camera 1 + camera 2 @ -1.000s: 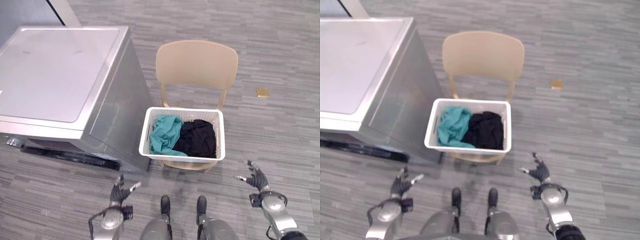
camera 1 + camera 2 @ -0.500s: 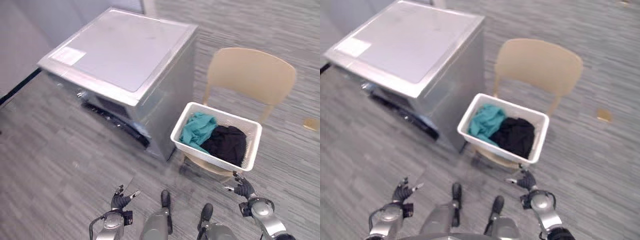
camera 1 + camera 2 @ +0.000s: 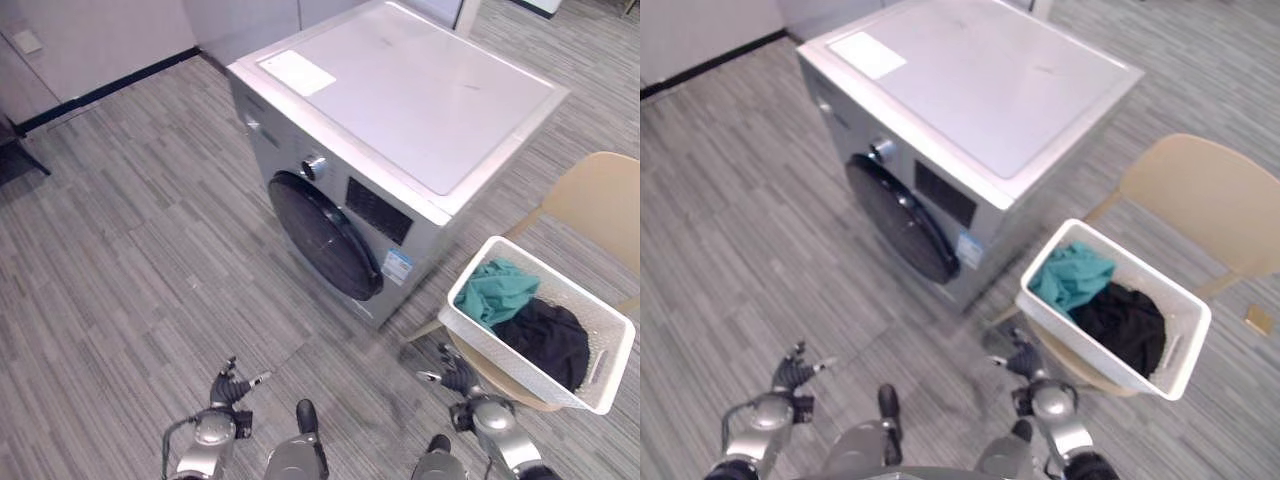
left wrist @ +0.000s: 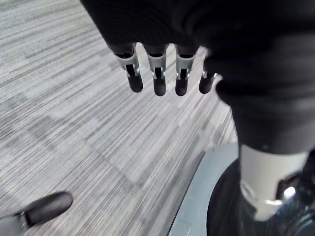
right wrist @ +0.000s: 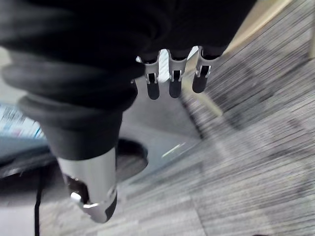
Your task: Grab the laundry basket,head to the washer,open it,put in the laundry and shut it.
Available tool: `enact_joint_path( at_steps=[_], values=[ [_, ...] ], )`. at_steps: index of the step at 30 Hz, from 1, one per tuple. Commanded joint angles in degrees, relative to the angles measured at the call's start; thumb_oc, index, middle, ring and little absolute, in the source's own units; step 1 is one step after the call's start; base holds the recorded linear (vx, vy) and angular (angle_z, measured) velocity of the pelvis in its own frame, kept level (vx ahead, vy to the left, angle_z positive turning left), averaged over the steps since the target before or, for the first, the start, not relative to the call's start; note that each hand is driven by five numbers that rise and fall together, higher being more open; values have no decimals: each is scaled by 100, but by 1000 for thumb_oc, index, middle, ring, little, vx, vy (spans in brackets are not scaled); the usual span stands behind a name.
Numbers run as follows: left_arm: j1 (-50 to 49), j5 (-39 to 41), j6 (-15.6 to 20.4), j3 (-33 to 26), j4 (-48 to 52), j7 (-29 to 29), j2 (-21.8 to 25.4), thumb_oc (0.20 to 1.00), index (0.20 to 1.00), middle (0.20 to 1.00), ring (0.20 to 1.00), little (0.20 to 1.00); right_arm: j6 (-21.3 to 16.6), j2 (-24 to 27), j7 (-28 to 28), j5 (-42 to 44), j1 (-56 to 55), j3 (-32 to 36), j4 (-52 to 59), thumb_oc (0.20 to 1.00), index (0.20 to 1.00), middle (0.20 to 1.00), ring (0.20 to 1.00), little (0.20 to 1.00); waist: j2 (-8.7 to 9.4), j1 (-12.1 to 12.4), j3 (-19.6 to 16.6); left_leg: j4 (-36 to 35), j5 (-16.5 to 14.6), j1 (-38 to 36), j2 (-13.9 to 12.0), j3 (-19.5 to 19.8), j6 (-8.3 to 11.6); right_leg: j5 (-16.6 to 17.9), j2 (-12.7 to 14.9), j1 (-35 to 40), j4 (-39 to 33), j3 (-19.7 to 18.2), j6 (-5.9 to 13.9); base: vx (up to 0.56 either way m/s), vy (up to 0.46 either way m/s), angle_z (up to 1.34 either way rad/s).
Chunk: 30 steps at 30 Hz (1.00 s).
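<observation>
So in the left eye view we've got the washer (image 3: 400,130) sitting with its round dark door (image 3: 325,238) closed, and the white laundry basket (image 3: 540,335) still parked on the tan chair (image 3: 600,205) just beside it, teal cloth (image 3: 497,292) and black clothes (image 3: 548,338) inside. Our left robot hand (image 3: 228,386) hangs low over the floor, well apart from everything, and our right robot hand (image 3: 458,377) is near the basket's closest corner but not touching. The right eye view tells the same story, and here's our worry: the basket sits square on the seat with one end overhanging, so a one-handed grab or a bump at that corner could probably tip it and dump the laundry. In the left wrist view the fingers (image 4: 156,73) are straight and hold nothing, with floor and part of the washer past them. The right wrist view shows its fingers (image 5: 173,78) relaxed and empty too, a chair leg (image 5: 204,103) past them, which we could snag reaching in.
</observation>
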<state>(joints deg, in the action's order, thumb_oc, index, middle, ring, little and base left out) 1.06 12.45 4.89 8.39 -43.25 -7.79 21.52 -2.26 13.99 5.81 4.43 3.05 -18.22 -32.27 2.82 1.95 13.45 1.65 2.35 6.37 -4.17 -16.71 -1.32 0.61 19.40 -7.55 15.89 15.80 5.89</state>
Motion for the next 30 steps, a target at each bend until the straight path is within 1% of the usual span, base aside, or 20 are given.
enact_joint_path(
  at_steps=[1, 2, 3, 4, 5, 6, 7, 10, 11, 12, 14, 16, 17, 20, 25, 28, 29, 30],
  values=[
    [-123, -109, 208, 34, 173, -113, -134, 1000, 1000, 1000, 1000, 1000, -152, 344, 60, -121, 324, -27, 192, 1000, 1000, 1000, 1000, 1000, -217, -5, 152, 147, -378, 15, 83, 551, 197, -611, -1113, -56, -537, -460, 29, 3, 77, 21],
    [-89, -113, 174, 43, 73, -138, -144, 1000, 1000, 1000, 1000, 1000, -161, 371, 88, -143, 402, -84, 197, 1000, 1000, 1000, 1000, 1000, -219, -11, 209, 143, -405, -38, 144, 592, 190, -606, -1218, -111, -660, -488, -15, 48, 30, 39],
    [-80, -95, 231, 47, 136, -139, -136, 1000, 1000, 1000, 1000, 1000, -162, 344, 80, -127, 477, -101, 257, 1000, 1000, 1000, 1000, 1000, -229, 5, 228, 192, -407, 2, 195, 709, 192, -629, -1221, -23, -768, -565, 39, 27, 3, 52],
    [-81, -95, 231, 46, 137, -139, -136, 1000, 1000, 1000, 1000, 1000, -162, 344, 80, -127, 478, -101, 257, 1000, 1000, 1000, 1000, 1000, -230, 0, 230, 195, -408, 1, 195, 714, 192, -629, -1221, -18, -771, -560, 39, 7, -6, 64],
    [-102, -82, 230, 68, 184, -136, -163, 1000, 1000, 1000, 1000, 1000, -189, 345, 96, -146, 543, -138, 370, 1000, 1000, 1000, 1000, 1000, -238, 7, 235, 224, -414, 22, 224, 778, 177, -569, -1245, -152, -685, -652, 31, 23, -26, 98],
    [-139, -91, 235, 104, 209, -129, -189, 1000, 1000, 1000, 1000, 1000, -211, 371, 140, -202, 539, -147, 482, 1000, 1000, 1000, 1000, 1000, -222, 35, 236, 230, -424, 27, 300, 907, 167, -622, -1338, -31, -777, -813, 7, 55, -63, 82],
    [-341, -133, 235, 117, 278, -72, -249, 1000, 1000, 1000, 1000, 1000, -246, 441, 318, -286, 635, -60, 606, 1000, 1000, 1000, 1000, 1000, -280, 122, 161, 195, -351, 100, 388, 1061, 198, -511, -1283, 133, -1038, -639, -10, 54, -82, 79],
    [-504, -158, 212, 149, 282, -39, -294, 1000, 1000, 1000, 1000, 1000, -268, 470, 506, -214, 818, 82, 752, 1000, 1000, 1000, 1000, 1000, -376, 220, 92, 45, -240, 134, 388, 1161, 243, -453, -1302, 245, -1313, -463, -2, 31, -51, 69],
    [-558, -157, 219, 202, 256, -51, -311, 1000, 1000, 1000, 1000, 1000, -279, 521, 687, -229, 1030, 137, 775, 1000, 1000, 1000, 1000, 1000, -430, 301, 86, -57, -155, 153, 386, 1223, 257, -431, -1292, 281, -1413, -369, -8, 20, -12, 29],
    [-557, -157, 218, 203, 257, -52, -312, 1000, 1000, 1000, 1000, 1000, -279, 521, 687, -229, 1032, 138, 774, 1000, 1000, 1000, 1000, 1000, -432, 299, 87, -62, -151, 151, 387, 1227, 257, -429, -1292, 284, -1417, -365, -8, 4, -9, 13],
    [-567, -141, 232, 252, 260, -86, -321, 1000, 1000, 1000, 1000, 1000, -315, 558, 914, -263, 1266, 204, 788, 1000, 1000, 1000, 1000, 1000, -469, 359, 105, -157, -79, 170, 389, 1266, 269, -415, -1287, 292, -1477, -296, -4, -9, -2, 12],
    [-530, -126, 274, 309, 289, -162, -335, 1000, 1000, 1000, 1000, 1000, -358, 609, 1271, -427, 1547, 316, 819, 1000, 1000, 1000, 1000, 1000, -517, 424, 162, -240, 1, 214, 388, 1315, 297, -402, -1285, 257, -1507, -228, -4, -42, 10, 19],
    [-472, -134, 317, 368, 321, -237, -344, 1000, 1000, 1000, 1000, 1000, -373, 672, 1547, -579, 1725, 415, 860, 1000, 1000, 1000, 1000, 1000, -556, 466, 222, -317, 69, 262, 389, 1355, 332, -399, -1279, 209, -1522, -150, 0, -54, 17, 19],
    [-369, -234, 340, 453, 348, -349, -352, 1000, 1000, 1000, 1000, 1000, -333, 765, 1892, -904, 1795, 536, 1034, 1000, 1000, 1000, 1000, 1000, -576, 483, 305, -401, 136, 324, 388, 1416, 355, -426, -1245, 154, -1497, -20, -1, -10, 24, 15],
    [-219, -262, 333, 576, 289, -468, -416, 1000, 1000, 1000, 1000, 1000, -248, 657, 2101, -1206, 1845, 412, 1077, 1000, 1000, 1000, 1000, 1000, -564, 475, 425, -399, 152, 419, 391, 1427, 348, -418, -1200, 14, -1405, 2, 6, -9, 37, 13],
    [-110, -266, 322, 649, 274, -489, -419, 1000, 1000, 1000, 1000, 1000, -212, 539, 2024, -1140, 1968, 248, 973, 1000, 1000, 1000, 1000, 1000, -530, 490, 515, -349, 144, 541, 400, 1411, 329, -378, -1181, -119, -1359, -35, 17, -32, 47, -5],
    [14, -213, 331, 734, 312, -506, -402, 1000, 1000, 1000, 1000, 1000, -178, 404, 1893, -950, 2162, 25, 723, 1000, 1000, 1000, 1000, 1000, -496, 549, 631, -275, 131, 653, 399, 1409, 325, -354, -1160, -222, -1307, -61, 24, -22, 32, -10],
    [16, -213, 331, 733, 312, -506, -401, 1000, 1000, 1000, 1000, 1000, -181, 403, 1893, -949, 2167, 25, 719, 1000, 1000, 1000, 1000, 1000, -494, 549, 632, -272, 130, 655, 400, 1407, 325, -355, -1159, -225, -1305, -62, 24, -38, 70, -12]
  ],
)
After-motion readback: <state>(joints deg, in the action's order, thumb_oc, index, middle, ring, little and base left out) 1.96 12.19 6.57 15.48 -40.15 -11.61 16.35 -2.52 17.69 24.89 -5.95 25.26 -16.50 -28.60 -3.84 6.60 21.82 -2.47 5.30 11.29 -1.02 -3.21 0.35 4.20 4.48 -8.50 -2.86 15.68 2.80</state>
